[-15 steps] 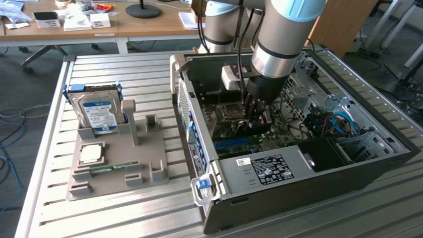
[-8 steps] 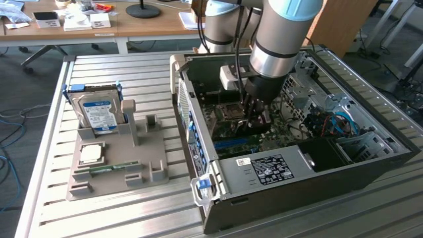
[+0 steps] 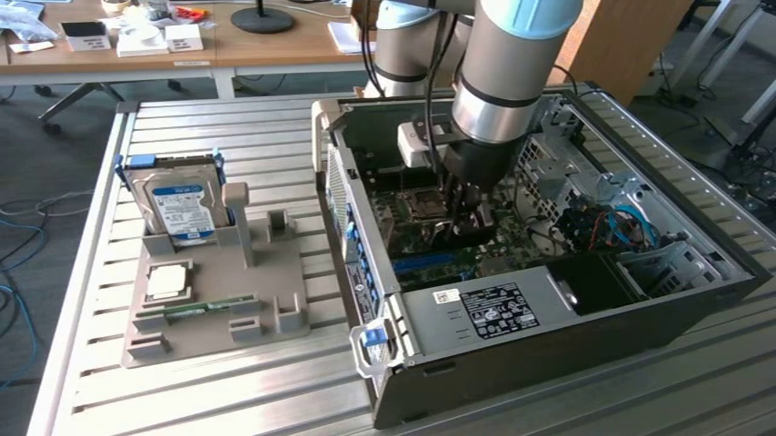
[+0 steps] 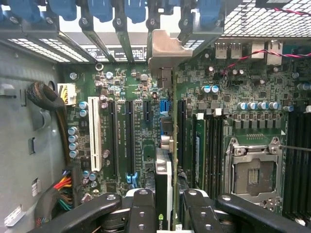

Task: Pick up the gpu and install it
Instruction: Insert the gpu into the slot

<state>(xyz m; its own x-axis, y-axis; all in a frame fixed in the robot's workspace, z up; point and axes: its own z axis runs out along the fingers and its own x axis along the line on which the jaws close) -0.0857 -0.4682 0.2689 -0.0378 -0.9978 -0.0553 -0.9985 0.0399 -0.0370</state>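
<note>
The fingers (image 4: 142,209) are clamped on the gpu (image 4: 164,170), one on each face. The gpu stands edge-on over the motherboard (image 4: 121,92), inside the open computer case (image 3: 546,363), just beside the long black expansion slots (image 4: 130,136). Its metal end bracket (image 4: 165,51) sits at the blue-clipped rear slot covers (image 4: 92,29). Whether the card is seated cannot be determined.

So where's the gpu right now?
In the wrist view the gpu is gripped edge-on in the hand, inside the computer case, over the black expansion slots, near the memory slots.
</note>
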